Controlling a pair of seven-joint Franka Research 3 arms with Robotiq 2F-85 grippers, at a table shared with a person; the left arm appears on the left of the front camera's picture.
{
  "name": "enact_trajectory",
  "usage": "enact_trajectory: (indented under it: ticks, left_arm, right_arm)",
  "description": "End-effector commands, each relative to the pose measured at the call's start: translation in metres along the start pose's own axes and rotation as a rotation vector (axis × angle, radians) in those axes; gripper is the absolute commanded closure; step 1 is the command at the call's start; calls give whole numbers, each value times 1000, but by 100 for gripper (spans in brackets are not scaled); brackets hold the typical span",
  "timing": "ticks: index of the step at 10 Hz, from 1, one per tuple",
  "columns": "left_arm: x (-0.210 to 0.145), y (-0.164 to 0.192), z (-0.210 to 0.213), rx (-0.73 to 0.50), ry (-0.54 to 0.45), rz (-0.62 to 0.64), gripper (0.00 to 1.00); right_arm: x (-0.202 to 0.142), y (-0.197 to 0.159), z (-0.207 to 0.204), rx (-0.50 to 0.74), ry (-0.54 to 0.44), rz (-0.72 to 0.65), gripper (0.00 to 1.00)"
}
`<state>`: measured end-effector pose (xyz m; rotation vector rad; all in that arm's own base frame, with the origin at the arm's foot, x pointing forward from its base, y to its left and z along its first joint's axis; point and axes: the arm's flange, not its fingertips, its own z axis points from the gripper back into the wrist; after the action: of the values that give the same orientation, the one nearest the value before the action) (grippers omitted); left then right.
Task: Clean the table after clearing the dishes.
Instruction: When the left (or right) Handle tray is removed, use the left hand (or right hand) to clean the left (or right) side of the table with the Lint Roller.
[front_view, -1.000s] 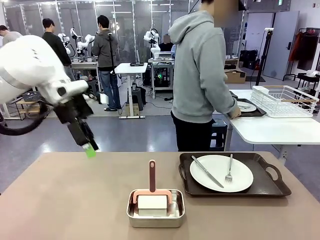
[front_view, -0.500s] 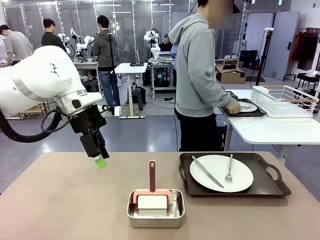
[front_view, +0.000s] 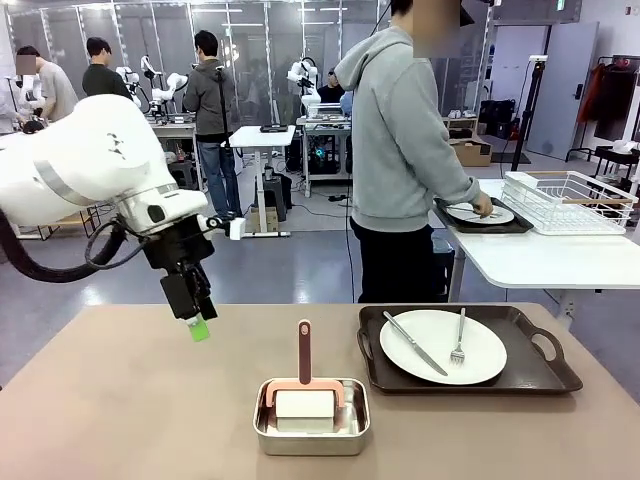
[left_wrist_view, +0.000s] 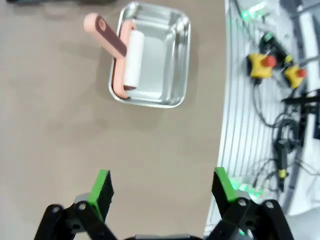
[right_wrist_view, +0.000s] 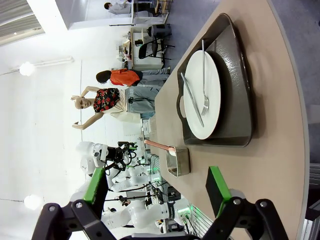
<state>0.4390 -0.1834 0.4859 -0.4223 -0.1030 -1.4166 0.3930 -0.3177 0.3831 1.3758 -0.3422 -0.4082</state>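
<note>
Over the left half of the desk (front_view: 100, 400), the left arm (front_view: 90, 165) is hanging with the left jaws pointing down, clear of the surface. Its green pads (left_wrist_view: 102, 186) are standing spread wide, gripping nothing and touching nothing.

Rightward, near the robot's edge at the desk's middle, a steel pan (front_view: 311, 417) is sitting with a cleaning tool in it, whose pink handle (front_view: 304, 352) is sticking up past the far rim. From the left wrist view the pan (left_wrist_view: 150, 55) is lying ahead of the jaws, well apart, and the handle (left_wrist_view: 106, 41) is running slantwise to the line between the 2 pads. The wrist would probably need rolling before closing across it. This arm looks the nearer one to the tool.

Further right, 1 dark tray (front_view: 540, 372) is resting on the desk, carrying a white plate (front_view: 443, 350) with a knife (front_view: 414, 342) and fork (front_view: 459, 338) lying at an angle to each other, pointing away from the robot. The tray's long axis is running left to right. The right jaws, seen from their own wrist view, are also standing wide open and empty, with the tray (right_wrist_view: 235, 85) lying ahead of the pads (right_wrist_view: 218, 183).

At the far right, the person's hand (front_view: 482, 208) is resting on a second tray (front_view: 515, 226) on the white table (front_view: 540, 262), so clearing seems half done.
</note>
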Motion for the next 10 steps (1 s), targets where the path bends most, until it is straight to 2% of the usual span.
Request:
enact_trajectory:
  ticks: [1, 6, 10]
  left_arm:
    - [20, 24, -15, 42, 53, -126, 0]
    - [83, 51, -58, 36, 113, -195, 0]
    - [113, 66, -84, 0, 190, -184, 0]
  right_arm:
    - [-2, 4, 1, 4, -3, -3, 0]
    - [-2, 4, 1, 4, -3, -3, 0]
    - [-2, 4, 1, 4, -3, -3, 0]
